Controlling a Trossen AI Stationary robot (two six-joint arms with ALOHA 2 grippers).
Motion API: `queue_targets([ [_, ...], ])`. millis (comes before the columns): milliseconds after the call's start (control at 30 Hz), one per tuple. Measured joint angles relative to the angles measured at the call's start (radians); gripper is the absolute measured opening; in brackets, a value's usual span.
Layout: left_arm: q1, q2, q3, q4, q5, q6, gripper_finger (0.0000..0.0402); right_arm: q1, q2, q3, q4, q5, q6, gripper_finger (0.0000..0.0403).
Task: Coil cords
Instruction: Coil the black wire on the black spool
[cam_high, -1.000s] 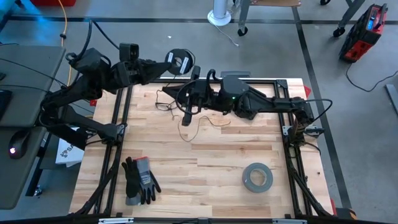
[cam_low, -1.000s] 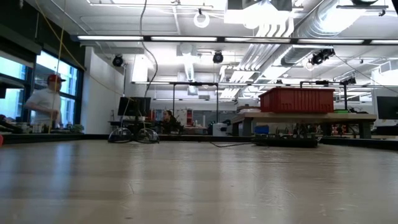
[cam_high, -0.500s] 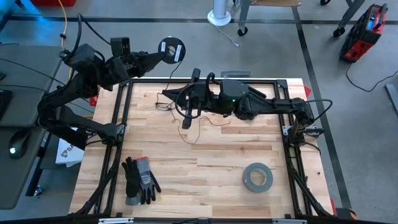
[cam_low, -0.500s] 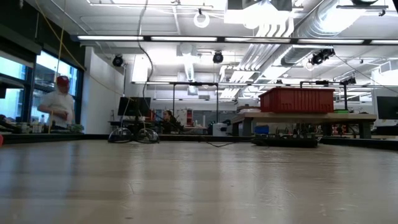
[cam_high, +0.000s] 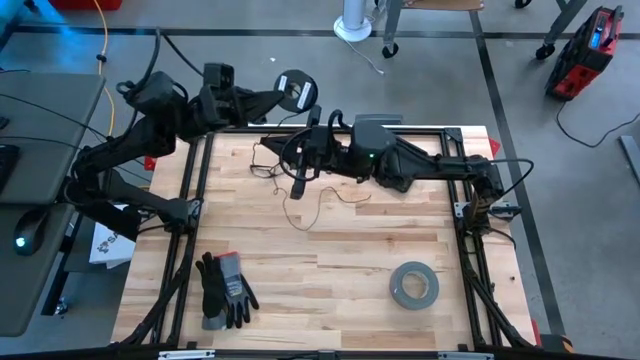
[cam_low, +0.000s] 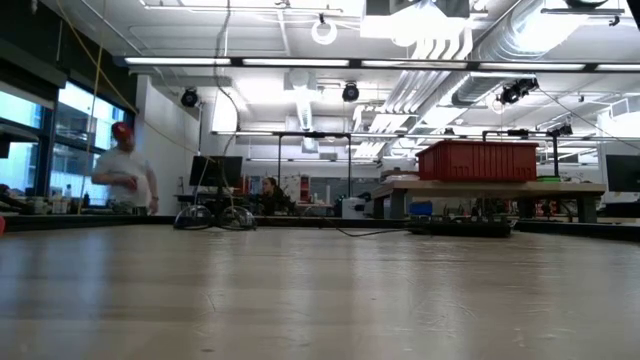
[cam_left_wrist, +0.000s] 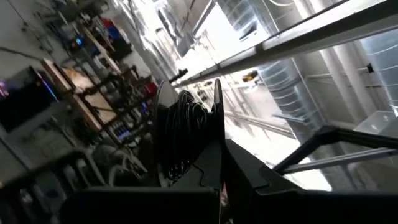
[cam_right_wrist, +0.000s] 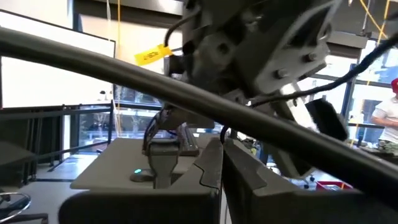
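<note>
Midway, seemingly: the left pincer (cam_high: 272, 97) grips the spool (cam_high: 296, 91) beyond the desk (cam_high: 340, 250) edge at upper centre, while loose cord (cam_high: 318, 205) trails below the clenched right pincer (cam_high: 303, 183), perhaps pinching it. Only the left wrist view shows cord already wound on the spool (cam_left_wrist: 186, 140).

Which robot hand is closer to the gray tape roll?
The right gripper is closer, though it hangs well away from the tape roll, near the table's far edge. The left gripper holds the spool beyond that edge.
</note>
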Motion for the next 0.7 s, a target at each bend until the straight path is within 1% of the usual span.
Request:
queue_targets([
  [167, 0.000, 0.005, 0.000, -0.023, 0.020, 0.014, 0.0000, -0.005, 0.000, 0.000, 0.007, 0.002, -0.023, 0.0000],
  [267, 0.000, 0.001, 0.000, -0.018, 0.028, -0.011, 0.0000, -0.005, -0.002, 0.000, 0.010, 0.002, -0.030, 0.0000],
  [367, -0.003, -0.001, 0.000, -0.016, 0.061, -0.042, 0.0000, -0.010, -0.002, 0.000, 0.019, 0.000, -0.030, 0.0000],
  [433, -0.011, -0.002, 0.000, -0.030, 0.069, -0.026, 0.0000, -0.011, -0.005, 0.000, 0.030, 0.000, -0.031, 0.0000],
  [500, -0.016, -0.012, 0.000, -0.058, 0.061, 0.006, 0.0000, -0.012, -0.008, 0.009, 0.022, -0.008, -0.044, 0.0000],
  [600, -0.015, -0.040, 0.000, -0.106, 0.039, 0.021, 0.0000, -0.011, -0.008, 0.063, -0.039, -0.011, -0.082, 0.0000],
  [700, -0.016, -0.047, 0.000, -0.102, 0.017, 0.015, 0.0000, -0.014, -0.007, 0.105, -0.052, -0.020, -0.083, 0.0000],
])
